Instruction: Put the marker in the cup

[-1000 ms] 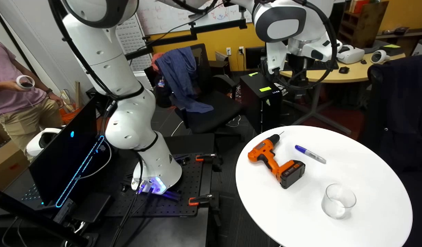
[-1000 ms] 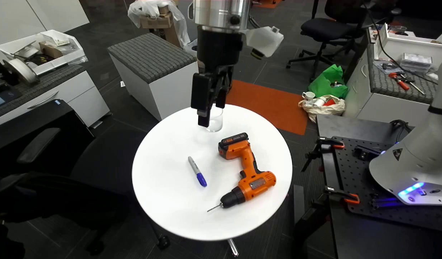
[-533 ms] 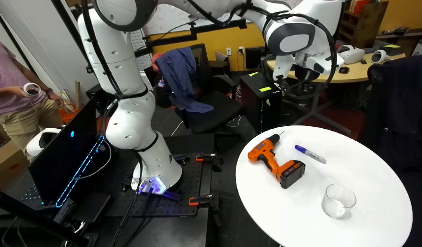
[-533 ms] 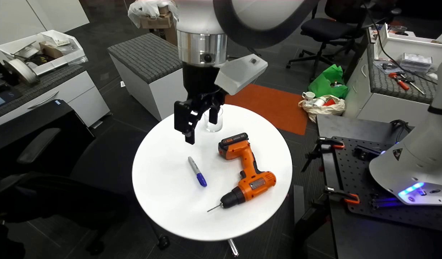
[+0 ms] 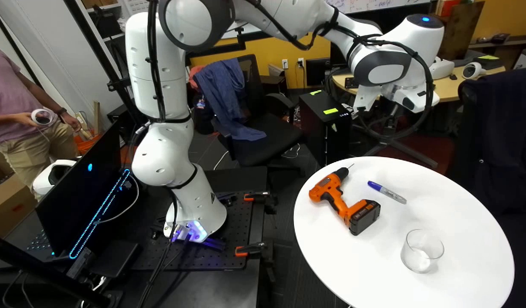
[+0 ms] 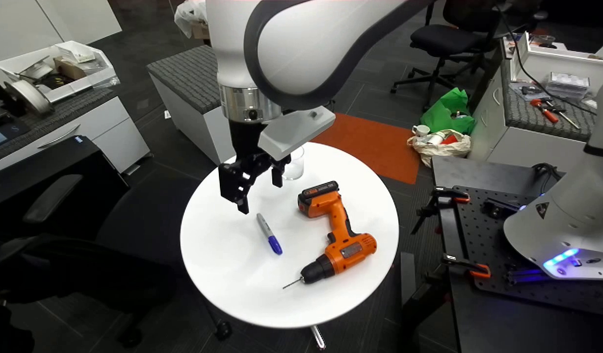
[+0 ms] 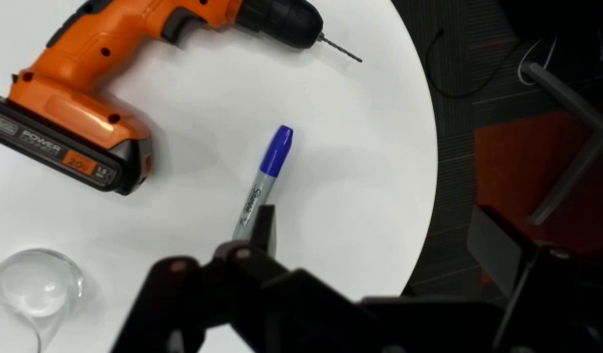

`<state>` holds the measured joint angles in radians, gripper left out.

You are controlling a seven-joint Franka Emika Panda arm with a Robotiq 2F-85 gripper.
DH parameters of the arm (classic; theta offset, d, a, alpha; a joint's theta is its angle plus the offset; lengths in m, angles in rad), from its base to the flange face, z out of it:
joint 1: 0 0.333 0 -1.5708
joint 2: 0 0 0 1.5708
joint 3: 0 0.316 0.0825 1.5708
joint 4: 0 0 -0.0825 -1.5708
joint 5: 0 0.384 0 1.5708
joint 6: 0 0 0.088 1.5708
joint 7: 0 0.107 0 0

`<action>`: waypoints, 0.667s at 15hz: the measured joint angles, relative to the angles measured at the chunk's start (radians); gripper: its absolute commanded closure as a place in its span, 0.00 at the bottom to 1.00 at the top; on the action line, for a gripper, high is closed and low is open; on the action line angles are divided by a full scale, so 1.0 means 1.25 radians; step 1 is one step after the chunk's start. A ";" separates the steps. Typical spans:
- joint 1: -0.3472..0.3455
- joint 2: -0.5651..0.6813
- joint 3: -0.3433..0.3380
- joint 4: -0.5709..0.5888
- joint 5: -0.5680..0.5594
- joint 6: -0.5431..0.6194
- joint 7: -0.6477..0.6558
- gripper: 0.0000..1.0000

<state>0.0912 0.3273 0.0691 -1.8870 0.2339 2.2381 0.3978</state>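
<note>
The marker lies on the white round table, blue cap and grey body, in both exterior views (image 5: pixel 387 192) (image 6: pixel 269 233) and in the wrist view (image 7: pixel 276 152). One finger covers its grey end in the wrist view. The clear cup stands upright on the table in both exterior views (image 5: pixel 422 251) (image 6: pixel 295 166); part of it shows at the left of the wrist view (image 7: pixel 41 284). My gripper (image 6: pixel 260 195) is open and empty, above the table near the marker's grey end. Its spread fingers also show in the wrist view (image 7: pixel 378 235).
An orange-and-black drill (image 5: pixel 344 201) lies on the table beside the marker, its battery (image 6: pixel 318 191) towards the cup. The table's rim (image 7: pixel 431 196) passes between the fingers in the wrist view. A dark chair (image 5: pixel 498 137) stands beside the table.
The arm has swung and come lower; the gripper has moved away from in front of the cup towards the marker and turned a little. Marker, cup and drill have not moved.
</note>
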 measured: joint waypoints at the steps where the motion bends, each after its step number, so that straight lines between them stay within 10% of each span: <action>1: 0.000 0.016 0.000 0.011 0.000 0.000 -0.002 0.00; 10: 0.000 0.028 -0.002 0.014 0.000 0.000 -0.002 0.00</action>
<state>0.0910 0.3620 0.0672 -1.8689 0.2341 2.2380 0.3957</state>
